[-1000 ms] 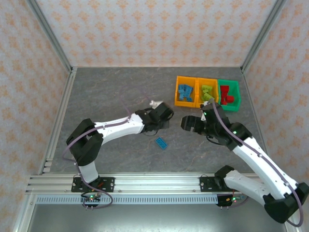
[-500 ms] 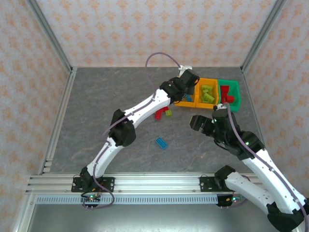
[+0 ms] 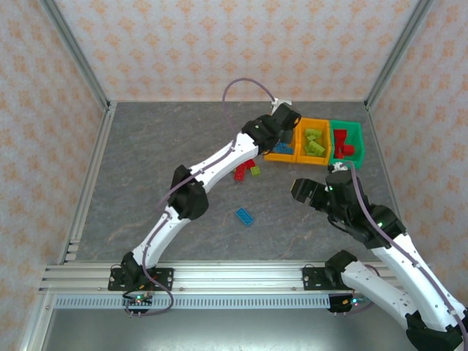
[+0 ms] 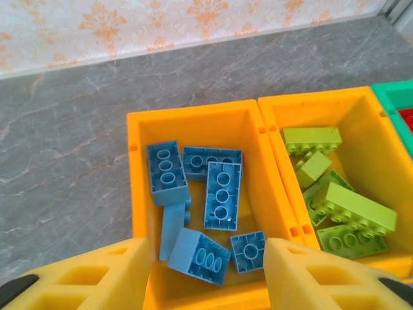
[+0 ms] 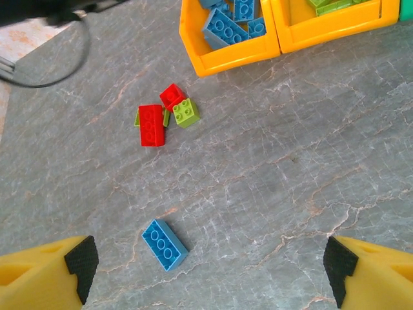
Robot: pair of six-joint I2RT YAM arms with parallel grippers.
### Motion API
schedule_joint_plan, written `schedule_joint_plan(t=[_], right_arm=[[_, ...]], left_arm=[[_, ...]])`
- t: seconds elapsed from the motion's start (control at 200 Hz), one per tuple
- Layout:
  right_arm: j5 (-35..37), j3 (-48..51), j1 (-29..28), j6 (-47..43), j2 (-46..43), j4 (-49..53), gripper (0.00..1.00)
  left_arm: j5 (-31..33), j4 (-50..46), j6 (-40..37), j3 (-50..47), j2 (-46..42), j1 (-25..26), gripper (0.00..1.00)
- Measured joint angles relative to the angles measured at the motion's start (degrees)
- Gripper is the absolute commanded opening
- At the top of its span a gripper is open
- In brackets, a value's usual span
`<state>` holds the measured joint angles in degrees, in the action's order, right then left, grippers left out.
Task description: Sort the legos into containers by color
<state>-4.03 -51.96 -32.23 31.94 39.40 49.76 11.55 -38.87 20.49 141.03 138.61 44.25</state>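
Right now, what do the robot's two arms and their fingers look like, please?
Both the left arm and the right arm have white links with black joints. A thin lilac cable runs along each. The left fingers and right fingers are yellow; the right ones carry black pads.

Legos (image 4: 222,196) in containers (image 4: 193,115) — maybe five loose

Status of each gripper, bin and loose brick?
Left gripper: open, over the blue bricks.
Right gripper: open, empty.
Left orange bin: holds blue bricks.
Middle orange bin: holds lime bricks.
Green bin: holds red bricks.
Blue brick: loose on table.
Red-and-lime cluster: loose on table.
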Motion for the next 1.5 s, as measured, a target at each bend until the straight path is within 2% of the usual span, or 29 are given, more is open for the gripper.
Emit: schedule_joint_plan(t=[0.085, 0.175, 0.32, 0.4, 0.53, 0.636, 0.751, 0.901, 1.026, 1.106, 1.231, 1.401, 1.501], right_arm=[[-0.3, 0.0, 0.0, 0.2, 0.8, 0.0, 0.93], [-1.8, 0.5, 0.0, 0.2, 2.6, -0.3, 0.93], [-4.6, 1.8, -1.2, 1.0, 9.0, -2.2, 0.95], [-5.3, 2.1, -3.5, 2.6, 14.0, -3.7, 0.95], [-5.4, 2.8, -8.1, 7.7, 21.0, -7.0, 0.96], [-6.3, 3.8, -11.7, 12.5, 26.3, -11.4, 0.97], [-7.3, 3.1, -15.8, 13.2, 34.8, -15.6, 0.96], [-3.6, -2.2, -22.4, 4.1, 46.1, -15.7, 0.97], [-0.2, -7.0, -23.6, -3.3, 53.0, -15.2, 0.93], [0.6, -7.7, -23.6, -6.7, 55.5, -15.5, 0.86], [0.2, -7.8, -23.6, -10.0, 57.8, -16.2, 0.7], [-0.4, -8.1, -23.6, -11.3, 61.0, -16.5, 0.53], [-0.4, -8.0, -23.6, -11.1, 61.1, -17.1, 0.43]], left_arm=[[-1.1, 2.9, 0.2, -13.4, -10.9, 0.3, 0.52], [-1.2, 9.0, 0.4, -30.7, -26.3, 1.6, 0.53], [0.4, 18.8, -0.6, -53.9, -51.3, 6.9, 0.54], [0.9, 22.2, -2.4, -64.8, -63.1, 9.6, 0.62], [-1.7, 21.3, -7.0, -79.8, -77.8, 9.9, 0.77], [-5.2, 16.1, -10.9, -88.0, -85.7, 9.7, 0.8], [-6.7, 9.7, -13.4, -92.5, -92.1, 9.8, 0.83], [-8.8, 7.8, -15.2, -93.9, -96.7, 9.8, 0.85], [-9.7, 6.4, -16.2, -93.1, -97.2, 9.8, 0.86], [-11.0, 5.0, -16.9, -92.0, -97.2, 9.8, 0.87], [-14.7, 1.2, -18.6, -88.6, -96.8, 9.8, 0.88], [-21.5, -3.4, -20.8, -84.5, -95.7, 10.6, 0.89], [-22.4, -5.8, -21.6, -84.0, -95.7, 10.6, 0.89]])
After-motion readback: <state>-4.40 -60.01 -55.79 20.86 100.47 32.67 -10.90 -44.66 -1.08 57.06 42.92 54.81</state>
